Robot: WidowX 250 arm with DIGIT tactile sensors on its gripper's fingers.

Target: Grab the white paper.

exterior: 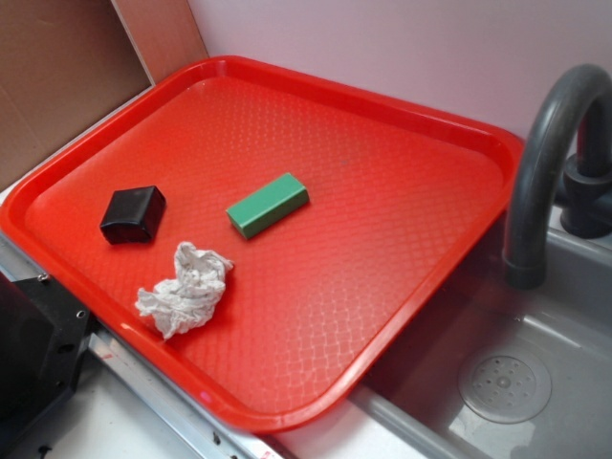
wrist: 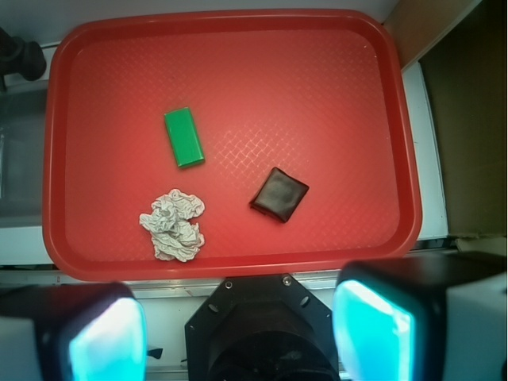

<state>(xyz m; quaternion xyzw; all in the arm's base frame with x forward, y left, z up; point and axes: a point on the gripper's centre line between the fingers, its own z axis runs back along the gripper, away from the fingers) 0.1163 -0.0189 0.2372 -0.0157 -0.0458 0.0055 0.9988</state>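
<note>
Red fills the counter: a tray (wrist: 230, 87) beside a sink (exterior: 535, 382). Nearest the arm, the gripper (wrist: 238, 325) hangs high, fingers spread wide apart, holding nothing. Just beyond, near the tray's front rim, lies the white paper (wrist: 173, 225) (untouched), so the approach has barely begun; next it must drop left onto the wad, clear of the green block (wrist: 184, 136) and the black box (wrist: 279, 194) farther in.

Tray (exterior: 402, 96): one, red.
On tray, three loose things, one of each kind:
- paper (exterior: 185, 289) wad, white, crumpled: one.
- block (exterior: 269, 205), green, rectangular: one.
- box (exterior: 133, 214), black, small: one.
Off tray: one sink (exterior: 535, 325), grey, with one drain (exterior: 504, 384); one faucet (exterior: 550, 153), dark, curved.
Gripper (wrist: 238, 333): one, two fingers (wrist: 103, 337) at bottom edge of wrist view.
</note>
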